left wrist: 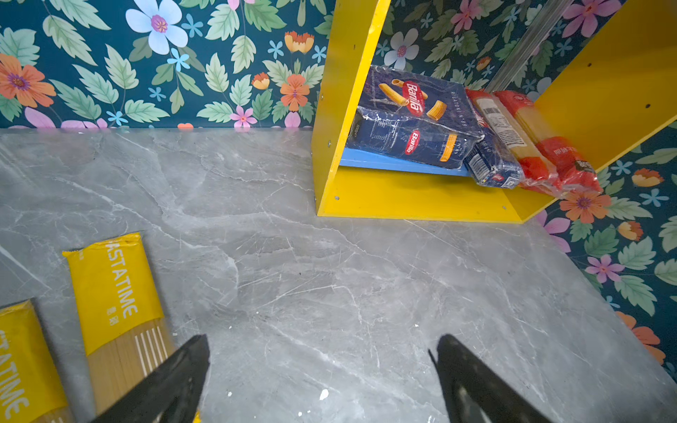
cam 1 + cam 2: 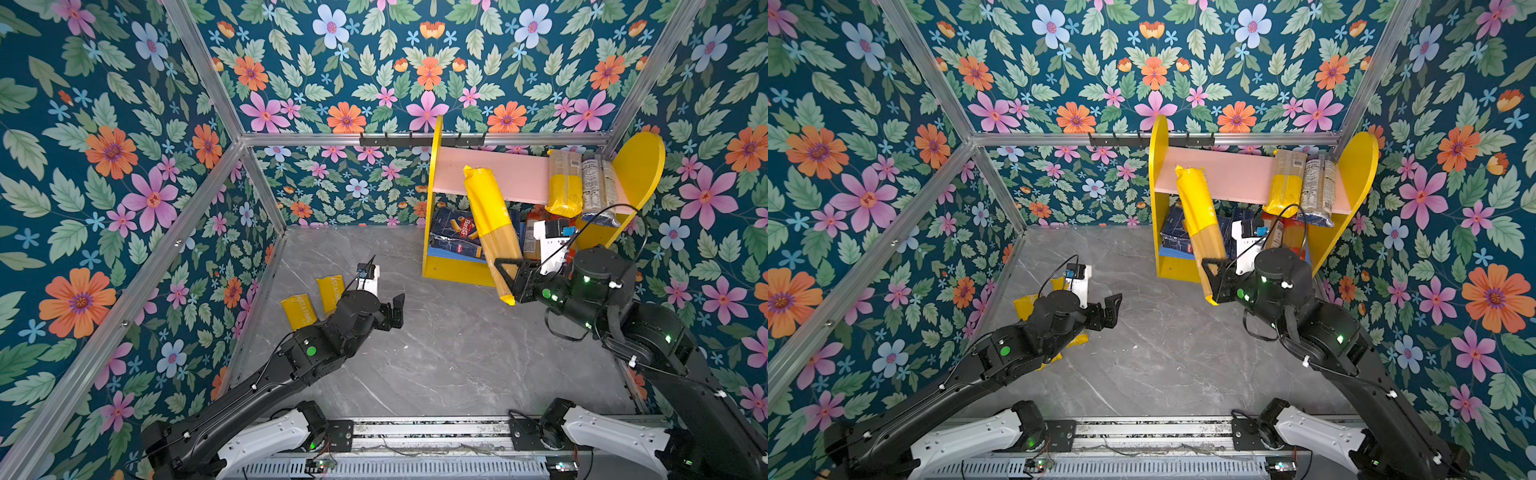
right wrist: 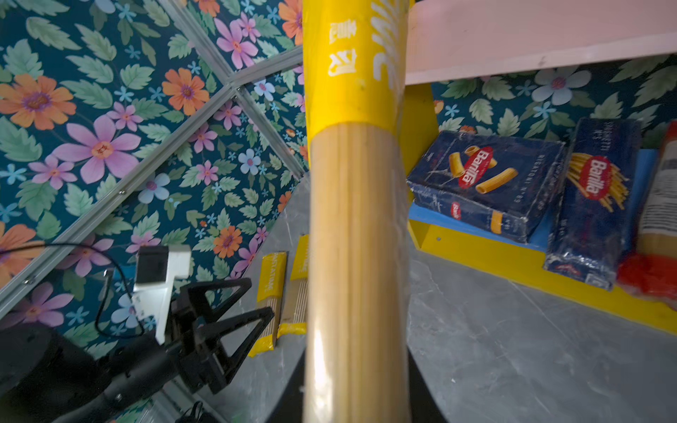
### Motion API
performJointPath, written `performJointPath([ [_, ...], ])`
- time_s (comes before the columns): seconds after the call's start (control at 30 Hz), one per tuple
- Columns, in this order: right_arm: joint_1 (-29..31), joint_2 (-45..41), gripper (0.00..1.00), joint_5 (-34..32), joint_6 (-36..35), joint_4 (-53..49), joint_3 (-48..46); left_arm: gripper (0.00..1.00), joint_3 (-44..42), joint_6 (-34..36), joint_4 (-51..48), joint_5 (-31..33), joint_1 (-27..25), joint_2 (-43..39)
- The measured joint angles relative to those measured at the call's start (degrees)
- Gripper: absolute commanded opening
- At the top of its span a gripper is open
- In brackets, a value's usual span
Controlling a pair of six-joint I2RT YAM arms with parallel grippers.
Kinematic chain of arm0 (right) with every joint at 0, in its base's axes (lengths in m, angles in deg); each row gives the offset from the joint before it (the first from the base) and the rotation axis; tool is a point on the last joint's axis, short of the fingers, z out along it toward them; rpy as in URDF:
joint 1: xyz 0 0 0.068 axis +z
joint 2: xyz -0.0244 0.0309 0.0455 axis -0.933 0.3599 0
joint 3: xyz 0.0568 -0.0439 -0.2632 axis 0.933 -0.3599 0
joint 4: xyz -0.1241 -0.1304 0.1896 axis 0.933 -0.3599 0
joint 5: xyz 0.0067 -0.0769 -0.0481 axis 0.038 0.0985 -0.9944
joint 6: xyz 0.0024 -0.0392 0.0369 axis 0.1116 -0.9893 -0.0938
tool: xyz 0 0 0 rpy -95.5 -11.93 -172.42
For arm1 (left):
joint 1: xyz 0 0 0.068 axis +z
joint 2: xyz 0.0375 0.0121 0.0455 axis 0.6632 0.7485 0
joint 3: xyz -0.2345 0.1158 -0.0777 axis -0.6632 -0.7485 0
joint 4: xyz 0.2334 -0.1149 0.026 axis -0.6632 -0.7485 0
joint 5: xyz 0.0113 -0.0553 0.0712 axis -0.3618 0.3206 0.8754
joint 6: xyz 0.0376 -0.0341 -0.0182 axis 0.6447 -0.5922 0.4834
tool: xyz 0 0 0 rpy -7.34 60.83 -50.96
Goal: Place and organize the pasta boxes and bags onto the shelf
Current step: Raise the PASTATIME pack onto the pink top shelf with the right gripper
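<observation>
- Right gripper [image 2: 509, 279] of mine is clamped on the low end of a long clear spaghetti bag with yellow ends [image 2: 490, 216]. It's tilted, with the top end up at the front edge of the pink upper board [image 2: 503, 174], not lying flat on it yet.
- Left gripper [image 2: 395, 311] is spread wide and empty, hovering over the grey marble tabletop [image 2: 436, 353] near the leftovers.
- Done so far, I'd say: six of nine items are on the small two-tier shelf with yellow side panels [image 2: 432, 187].
- Left to do: the held bag plus two on the table, so I'm roughly two-thirds through.
- Boxes, 2: the wide dark blue Barilla rigatoni carton [image 1: 414, 99] and the narrow dark blue Barilla carton [image 3: 593, 205], both on the blue lower board [image 1: 384, 163].
- Bags, 7:
  - four yellow-ended: the held one, a shelved yellow-ended bag [image 2: 564, 183] on the pink board, and a near table bag [image 1: 113, 293] and a far table bag [image 1: 22, 362] on the tabletop
  - two red-ended bags [image 1: 542, 146] beside the cartons
  - one white-label bag with a dark blue end [image 2: 598, 187] up top
</observation>
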Motion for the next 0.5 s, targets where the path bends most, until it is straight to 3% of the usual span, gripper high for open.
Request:
performJointPath([
  [0.23,-12.3,10.7,0.0,1.9,-1.1,-1.0,13.8,0.98,1.5,1.5,1.7,-0.5,0.0,1.3],
  [0.5,-14.0,21.5,0.0,-3.6,-8.2,0.0,26.5,0.99,1.0,1.8,2.3,-0.6,0.0,1.2],
])
